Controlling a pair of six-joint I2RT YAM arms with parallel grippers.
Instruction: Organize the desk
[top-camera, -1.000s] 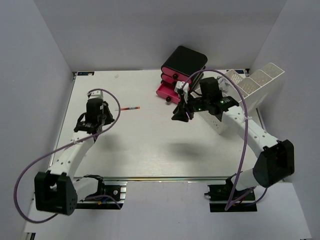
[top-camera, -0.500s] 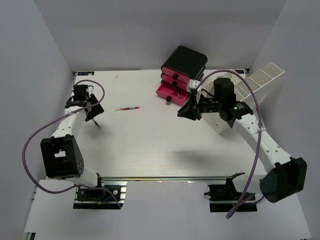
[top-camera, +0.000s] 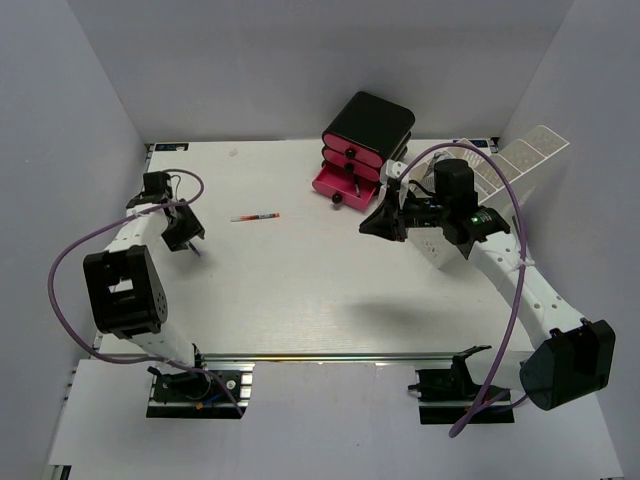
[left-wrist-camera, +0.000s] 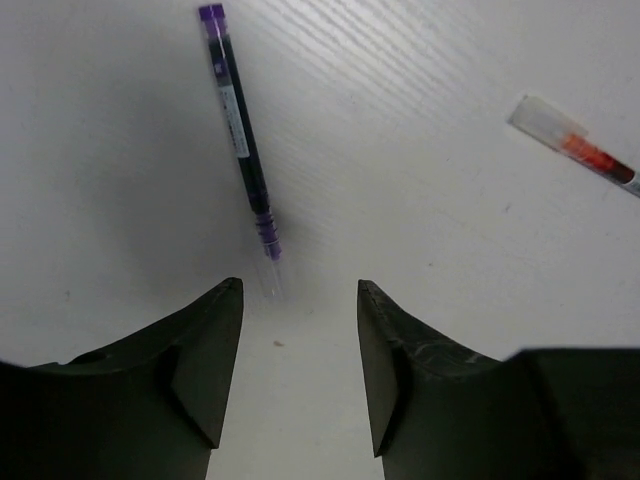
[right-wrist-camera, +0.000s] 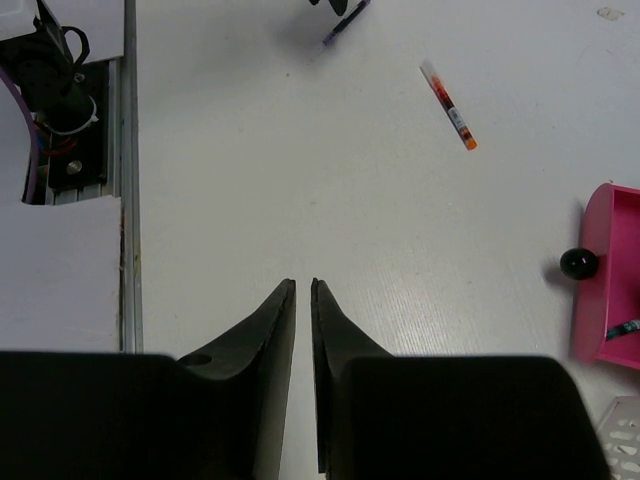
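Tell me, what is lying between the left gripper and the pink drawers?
In the top view, an orange pen lies between the left gripper and the drawers.

Bright, even light from above leaves soft grey shadows on the desk in every view.

Three plain walls close the scene in: a back wall, a left wall and a right wall. All are a matte pale grey with a faint lilac cast and meet in straight corners. The light is soft and even, leaving only faint, blurred shadows. Along the near side lies a flat white sheet.
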